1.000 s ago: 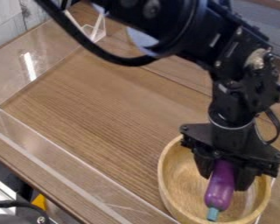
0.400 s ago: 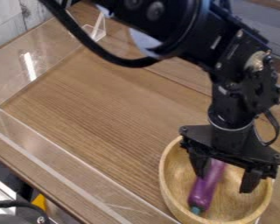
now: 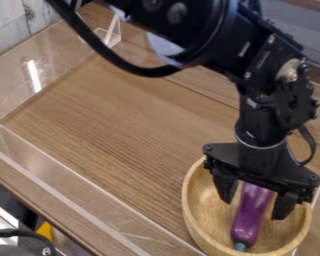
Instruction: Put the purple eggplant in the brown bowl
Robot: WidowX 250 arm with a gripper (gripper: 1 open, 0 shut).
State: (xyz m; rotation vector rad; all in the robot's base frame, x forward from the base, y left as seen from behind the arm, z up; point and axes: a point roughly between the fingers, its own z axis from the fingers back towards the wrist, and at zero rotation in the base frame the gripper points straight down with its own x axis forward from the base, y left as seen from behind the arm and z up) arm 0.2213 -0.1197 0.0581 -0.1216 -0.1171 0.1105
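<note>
The brown bowl (image 3: 191,206) sits at the lower right of the wooden tabletop. The purple eggplant (image 3: 252,214) lies inside it, its teal stem tip pointing toward the near rim. My black gripper (image 3: 256,196) hangs straight down over the bowl, open. Its fingers stand on either side of the eggplant's upper end and do not clamp it. The far part of the bowl is hidden behind the arm.
Clear plastic walls (image 3: 43,150) fence the wooden tabletop (image 3: 116,125) on the left and front. The bulky black arm (image 3: 216,40) reaches in from the top. A yellow-and-black object (image 3: 43,232) sits outside the wall at the lower left.
The gripper's fingers have spread apart and let go of the eggplant, which now rests in the bowl. The hand itself has stayed in place.
</note>
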